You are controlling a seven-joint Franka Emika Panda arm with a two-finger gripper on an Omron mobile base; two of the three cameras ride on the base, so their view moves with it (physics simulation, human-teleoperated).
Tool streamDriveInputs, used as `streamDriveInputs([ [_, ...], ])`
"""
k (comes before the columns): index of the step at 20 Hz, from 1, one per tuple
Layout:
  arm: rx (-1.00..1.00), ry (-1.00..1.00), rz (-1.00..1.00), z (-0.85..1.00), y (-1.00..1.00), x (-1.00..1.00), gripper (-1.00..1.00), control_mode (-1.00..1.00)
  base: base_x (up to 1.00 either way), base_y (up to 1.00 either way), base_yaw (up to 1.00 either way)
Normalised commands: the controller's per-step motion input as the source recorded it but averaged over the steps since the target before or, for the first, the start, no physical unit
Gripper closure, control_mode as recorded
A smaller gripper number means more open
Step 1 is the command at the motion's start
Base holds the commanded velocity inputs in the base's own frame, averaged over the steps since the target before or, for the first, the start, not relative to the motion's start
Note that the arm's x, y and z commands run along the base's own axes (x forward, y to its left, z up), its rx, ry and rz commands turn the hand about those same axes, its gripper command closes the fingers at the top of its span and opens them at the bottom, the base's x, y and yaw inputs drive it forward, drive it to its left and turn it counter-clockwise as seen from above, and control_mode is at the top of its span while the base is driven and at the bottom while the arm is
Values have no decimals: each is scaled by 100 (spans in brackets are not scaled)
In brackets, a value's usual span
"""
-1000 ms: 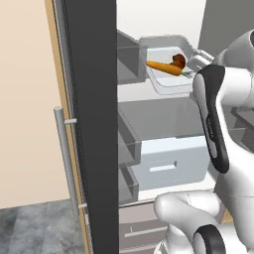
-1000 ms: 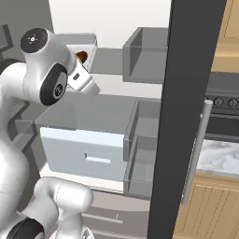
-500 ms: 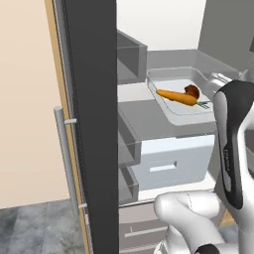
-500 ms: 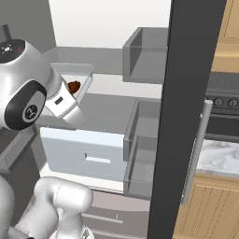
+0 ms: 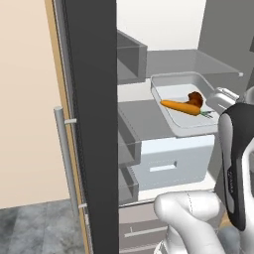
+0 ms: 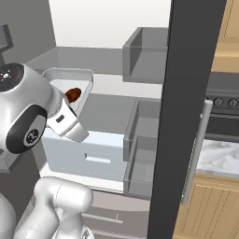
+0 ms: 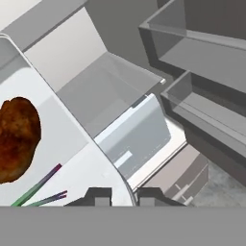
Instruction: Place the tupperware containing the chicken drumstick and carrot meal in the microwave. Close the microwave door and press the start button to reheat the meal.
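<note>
Since the earlier frames the tupperware (image 5: 184,103) has come out from the fridge shelf toward the robot and a little lower; before, the arm covered part of it, now nearly the whole tray is visible in the left base view. It hangs in the air in front of the open fridge (image 5: 168,59), above the pale drawer (image 5: 171,161), not resting on any shelf.

Inside it the carrot (image 5: 180,106) lies across the width of the tray, its green top pointing to about 4 o'clock in the left base view, toward the wrist. The chicken drumstick (image 5: 195,98) touches the carrot near that same end.

The gripper (image 7: 117,196) holds the tray at the long rim, by the corner on the robot's side. In the hand view the two finger tips stand one on each side of the rim, so I judge the jaws are clamped on it. The long axis of the tray therefore runs along that rim, at about 11 o'clock in the hand view.

This matters for the coming move, I think: the tray is held at one end only, so the far end may sag or swing when the arm turns toward the microwave.
</note>
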Motion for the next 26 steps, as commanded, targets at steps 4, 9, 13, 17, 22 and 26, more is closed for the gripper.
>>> streamDriveInputs([
  [4, 0, 0, 0, 0, 0, 0, 100, -100, 0, 0, 0],
  [9, 0, 0, 0, 0, 0, 0, 100, 100, -9, 0, 0],
  [13, 0, 0, 0, 0, 0, 0, 100, 100, -31, 0, 0],
  [17, 0, 0, 0, 0, 0, 0, 100, 100, -43, 0, 0],
  [22, 0, 0, 0, 0, 0, 0, 100, 100, -57, 0, 0],
  [26, 0, 0, 0, 0, 0, 0, 100, 100, -60, 0, 0],
])
